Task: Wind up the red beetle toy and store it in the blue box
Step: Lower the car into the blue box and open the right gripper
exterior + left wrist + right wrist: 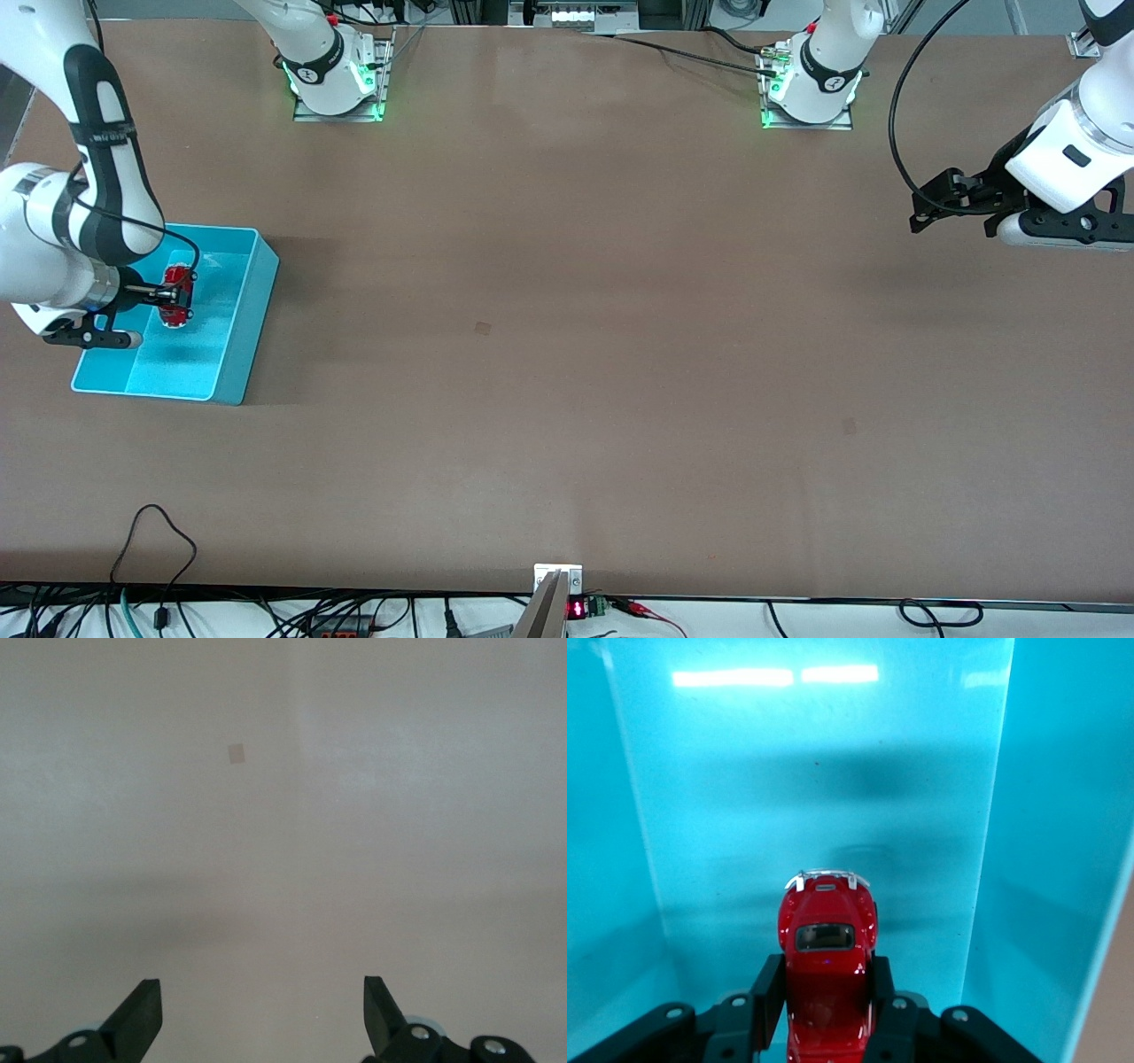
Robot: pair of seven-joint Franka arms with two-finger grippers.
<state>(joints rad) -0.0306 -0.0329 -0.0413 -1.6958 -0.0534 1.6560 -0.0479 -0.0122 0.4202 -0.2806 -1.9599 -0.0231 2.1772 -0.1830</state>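
Red beetle toy (826, 979) clamped btwn right pincer (826, 997) fingers, seemingly above blue box (252, 306) floor; left pincer (263, 1014) released.

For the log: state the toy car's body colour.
Glossy red toy car, clearest in the right wrist view.

A broad brown desk (567, 354) fills the frame, evenly lit, with a small darker patch (483, 328) near centre. Black cables (159, 549) trail along the lower left edge.
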